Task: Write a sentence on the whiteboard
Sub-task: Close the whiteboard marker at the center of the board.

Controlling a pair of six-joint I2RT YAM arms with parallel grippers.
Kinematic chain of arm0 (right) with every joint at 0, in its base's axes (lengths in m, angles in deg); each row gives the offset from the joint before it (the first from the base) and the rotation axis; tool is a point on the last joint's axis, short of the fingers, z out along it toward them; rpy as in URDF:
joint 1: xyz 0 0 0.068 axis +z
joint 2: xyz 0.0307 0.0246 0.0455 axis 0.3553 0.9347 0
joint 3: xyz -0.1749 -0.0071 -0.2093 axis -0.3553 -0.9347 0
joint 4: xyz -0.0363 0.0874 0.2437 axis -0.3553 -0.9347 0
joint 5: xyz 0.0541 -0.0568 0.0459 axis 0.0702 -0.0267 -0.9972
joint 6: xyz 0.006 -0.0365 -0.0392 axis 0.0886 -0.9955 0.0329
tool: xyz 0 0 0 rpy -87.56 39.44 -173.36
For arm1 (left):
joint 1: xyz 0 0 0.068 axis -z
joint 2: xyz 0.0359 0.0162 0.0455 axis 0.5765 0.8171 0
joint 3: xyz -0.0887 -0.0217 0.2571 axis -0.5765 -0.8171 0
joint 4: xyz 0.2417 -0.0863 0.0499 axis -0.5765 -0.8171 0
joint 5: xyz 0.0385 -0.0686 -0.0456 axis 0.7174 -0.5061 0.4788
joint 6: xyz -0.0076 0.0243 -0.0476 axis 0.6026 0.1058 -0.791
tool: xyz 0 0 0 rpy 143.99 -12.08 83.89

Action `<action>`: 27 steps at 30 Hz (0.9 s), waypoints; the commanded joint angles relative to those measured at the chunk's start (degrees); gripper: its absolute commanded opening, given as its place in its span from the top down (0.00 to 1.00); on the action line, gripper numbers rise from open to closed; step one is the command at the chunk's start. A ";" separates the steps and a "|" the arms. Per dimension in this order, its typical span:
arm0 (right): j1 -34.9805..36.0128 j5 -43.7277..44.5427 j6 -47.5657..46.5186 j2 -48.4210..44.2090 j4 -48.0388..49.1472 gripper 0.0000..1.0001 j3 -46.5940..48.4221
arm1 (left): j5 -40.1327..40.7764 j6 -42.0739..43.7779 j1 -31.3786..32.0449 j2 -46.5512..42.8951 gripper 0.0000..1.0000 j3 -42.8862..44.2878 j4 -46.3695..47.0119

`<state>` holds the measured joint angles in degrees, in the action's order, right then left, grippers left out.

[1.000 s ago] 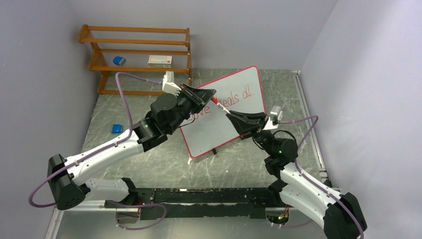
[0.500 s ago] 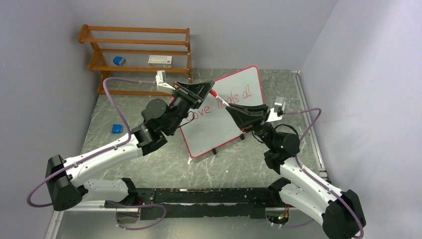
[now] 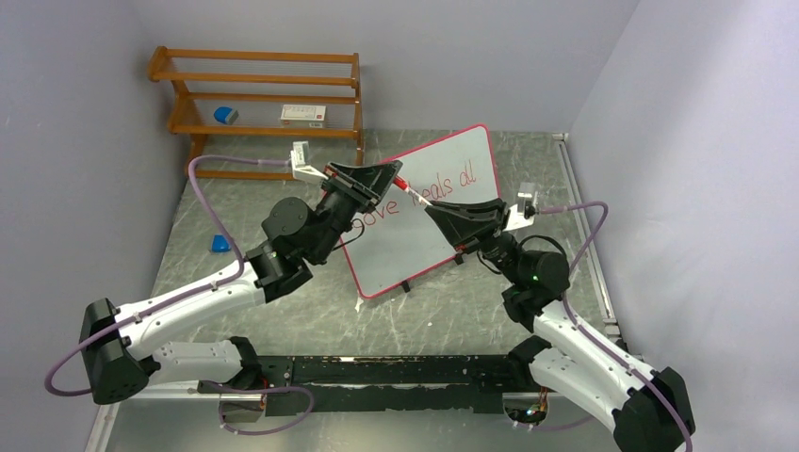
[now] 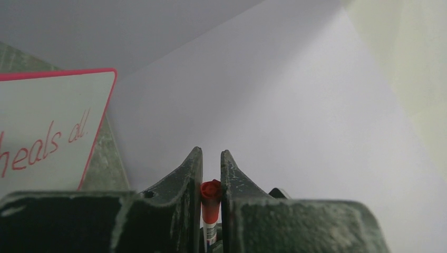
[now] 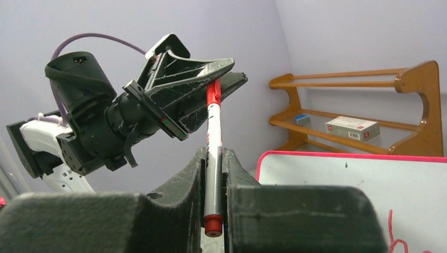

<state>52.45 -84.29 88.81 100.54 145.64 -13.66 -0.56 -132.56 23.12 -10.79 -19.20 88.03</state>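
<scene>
**Two grippers share one marker above the finished line**

*Top view.* We see the whiteboard (image 3: 405, 247) set askew on the table (image 3: 283, 311), toward its far right corner. The sentence (image 3: 460, 179) runs in red along the board's far edge; "heals all" reads plainly, and the first word is partly hidden. Above the board, the left gripper (image 3: 388, 177) and right gripper (image 3: 435, 209) face each other, with the marker (image 3: 412, 192) bridging them. A wooden rack (image 3: 254, 99) stands at the table's far left corner.

*Left wrist view.* The left gripper's jaws are narrow and opening slightly around the marker's red cap (image 4: 211, 191). A rounded corner of the whiteboard (image 4: 47, 105) shows at the left.

*Right wrist view.* The right gripper (image 5: 213, 153) is pinched tight on the marker's barrel (image 5: 213, 168), and the capped end reaches up into the left gripper (image 5: 221, 71).

*Handling.* We judge the marker light, stiff and smooth, so it could twist in a loose pinch. It is best held at mid-barrel, with the cap held squarely. The board looks light and rigid, and it may slide on its feet if pressed.
</scene>
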 commanded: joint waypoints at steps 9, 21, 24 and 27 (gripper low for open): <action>-0.30 7.35 -8.97 -5.18 -18.67 1.00 2.46 | -12.47 11.91 -9.58 -1.96 0.48 8.22 -20.41; -1.42 37.61 -19.41 -13.46 -41.53 1.00 1.74 | 4.94 34.09 -15.37 -14.32 0.14 7.04 -35.45; -1.82 45.70 -20.20 -15.68 -46.35 1.00 0.70 | 12.29 40.30 -15.36 -18.97 0.07 1.75 -37.68; -2.01 55.18 -20.13 -17.90 -50.37 1.00 -0.93 | 19.87 45.79 -15.40 -23.80 0.02 -3.39 -39.02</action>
<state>50.90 -45.65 70.75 85.42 103.24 -13.09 6.93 -97.66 8.02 -30.48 -17.15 54.76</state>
